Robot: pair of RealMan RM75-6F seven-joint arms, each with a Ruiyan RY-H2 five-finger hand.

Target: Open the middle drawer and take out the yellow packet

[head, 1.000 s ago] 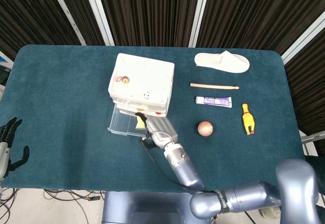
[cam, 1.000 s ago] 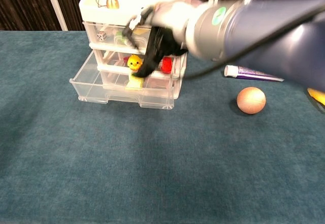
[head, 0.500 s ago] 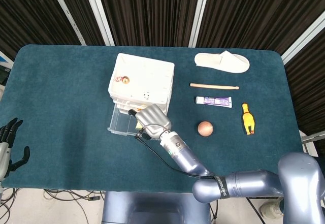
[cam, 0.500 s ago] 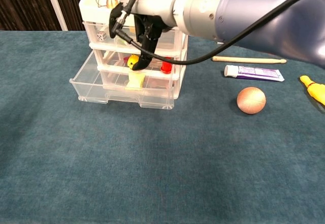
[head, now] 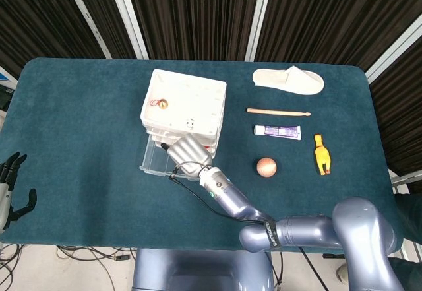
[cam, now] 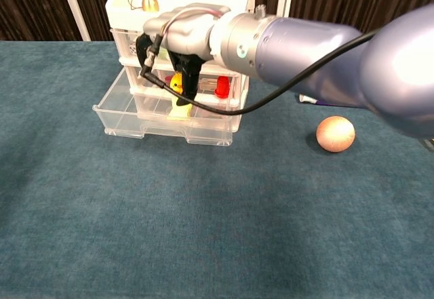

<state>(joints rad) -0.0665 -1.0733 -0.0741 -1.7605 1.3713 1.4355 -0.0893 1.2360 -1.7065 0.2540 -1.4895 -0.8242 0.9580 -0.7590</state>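
A white and clear drawer unit (head: 184,99) (cam: 135,14) stands at the table's middle. Its lowest drawer (head: 151,161) (cam: 129,119) is pulled out. A yellow packet (cam: 179,111) lies inside at the drawer's right part. The drawer above shows a yellow duck and a red item. My right hand (head: 188,152) (cam: 180,51) hangs over the open drawer, its dark fingers (cam: 184,85) pointing down just above the packet. In the head view the hand hides the packet. My left hand (head: 8,185) rests off the table's front left edge, fingers spread, holding nothing.
Right of the unit lie a white slipper (head: 289,80), a wooden stick (head: 277,111), a tube (head: 277,131), a brown ball (head: 266,166) (cam: 336,133) and a yellow rubber chicken (head: 321,154). A small gold trinket (head: 158,103) sits on the unit's top.
My right hand has swung left along the drawer front and now stands more upright over the packet. The packet has stayed in place. The left hand is still.
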